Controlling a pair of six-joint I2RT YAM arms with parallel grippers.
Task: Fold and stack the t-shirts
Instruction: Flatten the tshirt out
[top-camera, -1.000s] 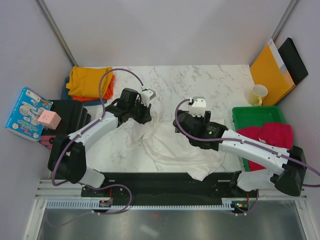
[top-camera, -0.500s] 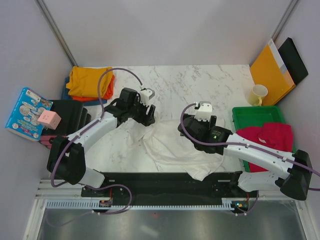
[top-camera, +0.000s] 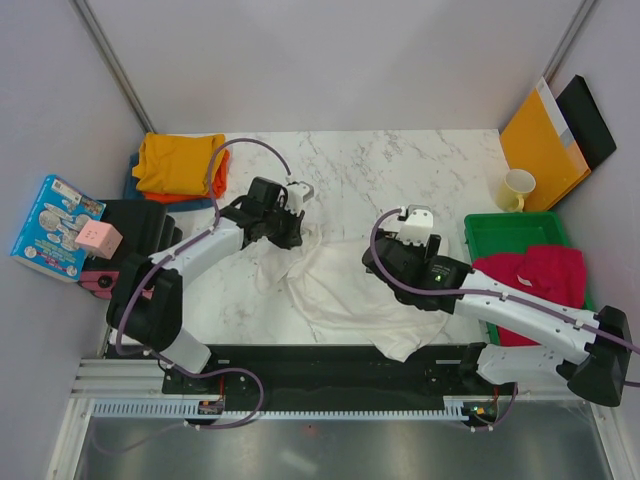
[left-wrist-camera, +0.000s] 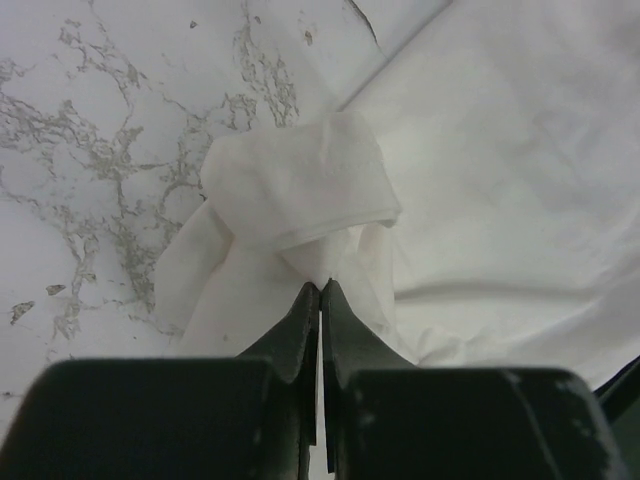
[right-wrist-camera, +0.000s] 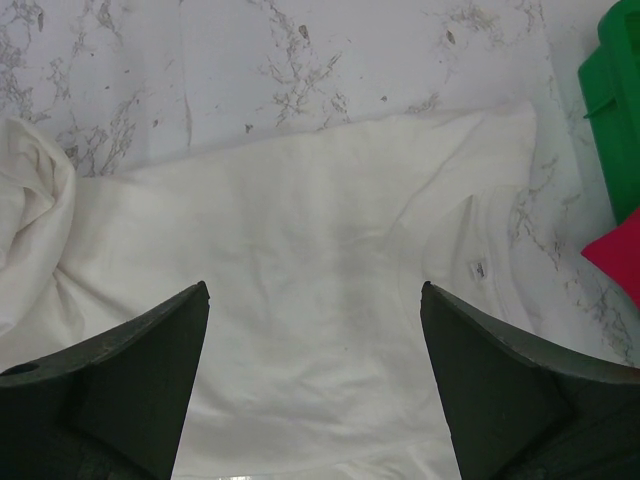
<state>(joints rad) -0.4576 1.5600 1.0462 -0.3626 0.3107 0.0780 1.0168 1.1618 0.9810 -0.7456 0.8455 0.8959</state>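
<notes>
**Left arm pinches bunched sleeve as white shirt waits to be spread**

On the marble table (top-camera: 400, 165), the left gripper (left-wrist-camera: 320, 288) has its jaws pressed together at the tip of a rolled-up fold of the white t-shirt (top-camera: 350, 295). The cloth gathers into the fingertips, so it appears to be pinched. The right gripper (right-wrist-camera: 312, 300) hovers over the shirt's chest with its jaws wide apart, holding nothing.

The shirt lies crumpled near the table's front edge, its hem spilling over. The mustard yellow t-shirt (top-camera: 175, 160) sits folded on the orange t-shirt (top-camera: 200, 190) at the far left, and the crimson-pink t-shirt (top-camera: 535, 270) lies heaped on the green tray (top-camera: 510, 230).

The step in hand looks like flattening. To do it well, the left arm should likely draw the sleeve low and outward, away from the body of the shirt. The bite is thin and a sharp tug could slip it. The right arm would help by taking the opposite shoulder near the collar.

The neck label (right-wrist-camera: 478, 267) is too small to read, and so is the print on the colourful box (top-camera: 55, 225).
</notes>
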